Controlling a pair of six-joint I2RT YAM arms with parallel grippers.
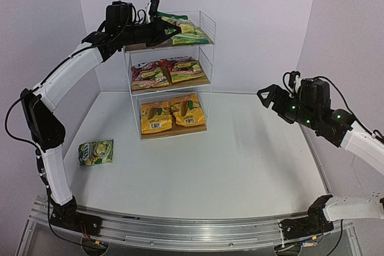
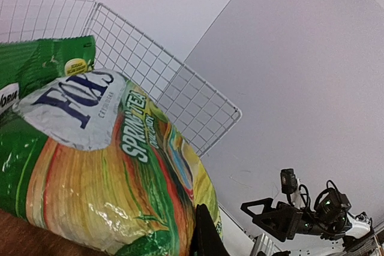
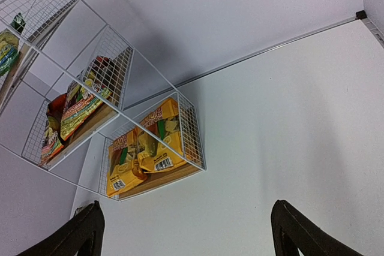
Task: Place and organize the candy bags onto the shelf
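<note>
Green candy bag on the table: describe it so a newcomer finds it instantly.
Start at the white wire shelf at the back of the table. Come forward and left, toward the left arm. The green bag lies flat there alone, the only bag not on a shelf board.

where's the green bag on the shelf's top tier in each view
top external: green bag upper centre, on the top tier of the wire shelf.
left wrist: fills the lower left, close up.
right wrist: a sliver at the far left edge.
shared landmark: the wire shelf, its white grid.
</note>
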